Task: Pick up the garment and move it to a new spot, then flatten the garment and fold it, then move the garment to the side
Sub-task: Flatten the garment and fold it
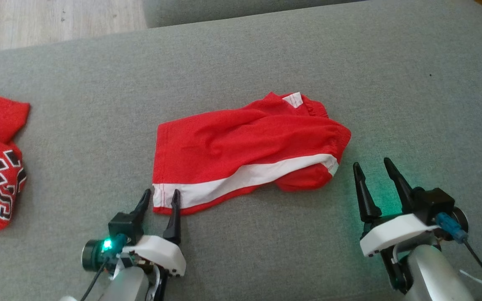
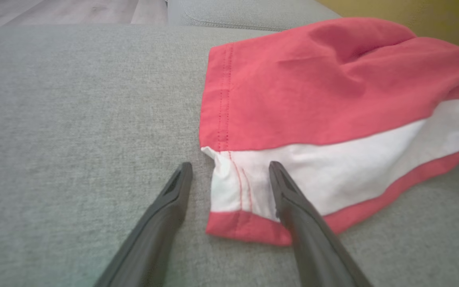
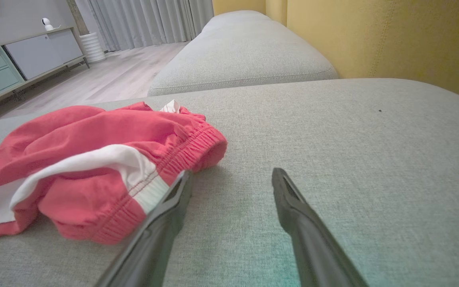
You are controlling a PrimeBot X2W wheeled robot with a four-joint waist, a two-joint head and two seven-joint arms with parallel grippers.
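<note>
Garment (image 1: 241,146) lies crumpled, long axis running left to right. Left gripper (image 1: 160,200) straddles its near hem corner, jaws wide; right gripper (image 1: 370,169), equally wide and empty, sits just beside the waistband

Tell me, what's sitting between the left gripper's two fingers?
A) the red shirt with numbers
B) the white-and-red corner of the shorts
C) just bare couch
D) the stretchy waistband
B: in the left wrist view the left gripper stands open, and the hemmed corner of the shorts, a white stripe with a red edge, lies between its two dark fingers, not yet pinched.
</note>
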